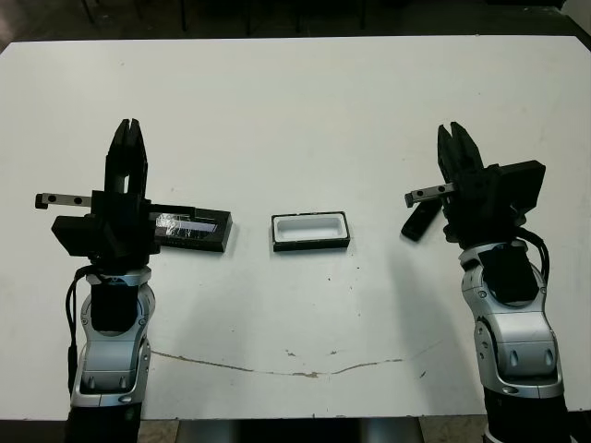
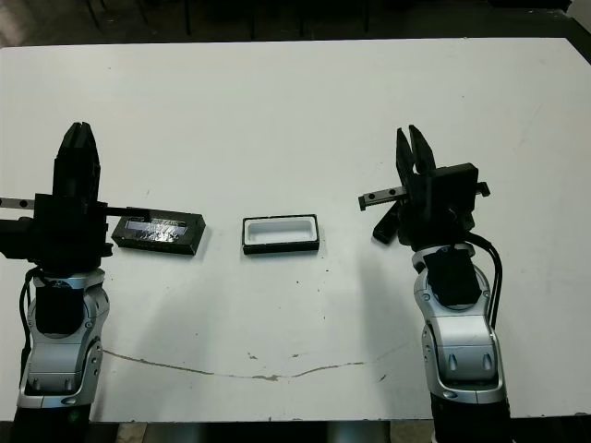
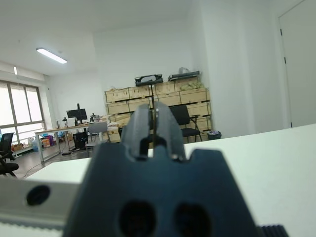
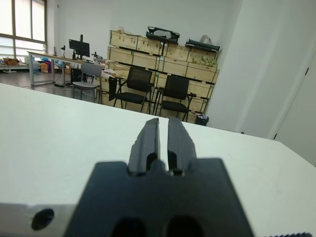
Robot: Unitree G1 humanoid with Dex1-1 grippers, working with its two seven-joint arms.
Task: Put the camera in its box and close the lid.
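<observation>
The box (image 1: 310,231), a shallow black tray with white lining, lies open near the table's middle. To its left lies the lid (image 1: 190,228), flat and black with a shiny strip, partly hidden behind my left arm. The camera (image 1: 420,221), a slim black bar, rests tilted on the table right of the box, partly hidden below my raised right gripper. My left gripper (image 1: 127,129) hovers over the lid's left end, fingers together and holding nothing. My right gripper (image 1: 452,131) points away from me just beyond the camera, also shut and empty.
The white table (image 1: 295,111) stretches far beyond both grippers. A thin dark scuff line (image 1: 305,372) runs near the front edge. In the wrist views, chairs (image 4: 136,86) and stacked crates (image 3: 153,98) stand beyond the table's far side.
</observation>
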